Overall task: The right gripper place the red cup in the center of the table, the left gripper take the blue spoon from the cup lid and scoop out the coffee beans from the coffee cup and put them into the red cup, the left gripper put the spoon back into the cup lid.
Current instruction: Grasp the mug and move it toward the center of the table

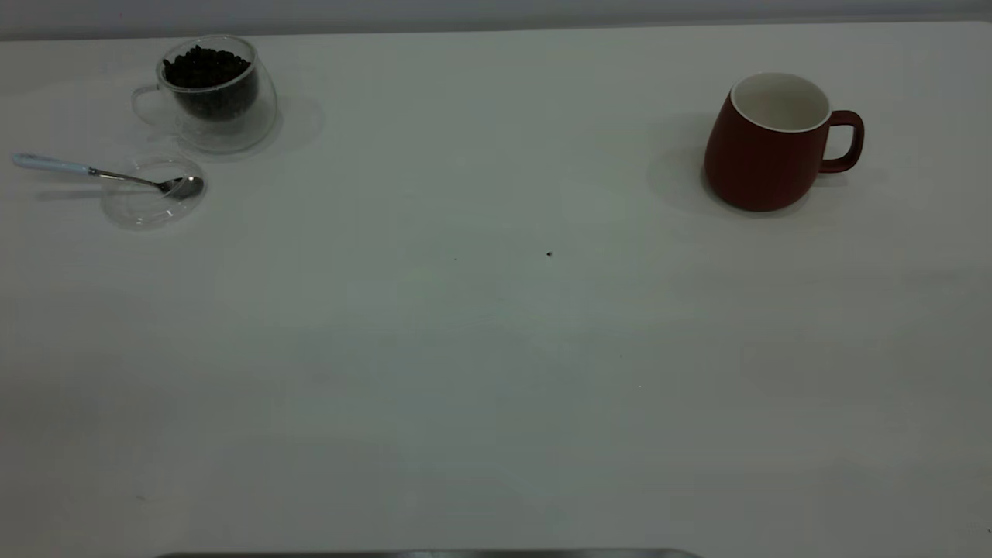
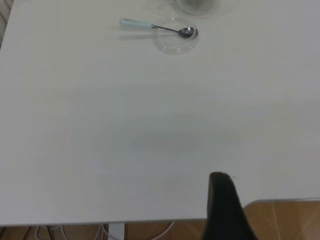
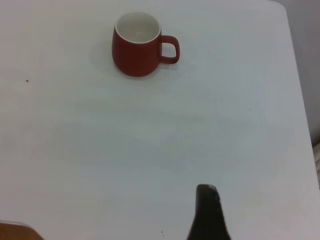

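your table (image 1: 496,372) white, holds everything. red cup (image 1: 763,147) upright at far right, handle pointing outward, white inside bare. coffee cup (image 1: 213,97) at far left, coffee beans (image 1: 205,68) heaped in it. cup lid (image 1: 151,194) flat just in front of it, blue spoon (image 1: 101,172) lying across, bowl in lid, handle jutting past rim. your left gripper (image 2: 225,210) and right gripper (image 3: 207,215) near table edge, well apart from all things, each holding nothing; how far open, cannot tell.

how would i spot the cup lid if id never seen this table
Go to the far left corner of the white table, where the clear coffee cup of dark beans stands. Just in front lies the cup lid, a flat clear disc, the only thing with the blue spoon resting on it.
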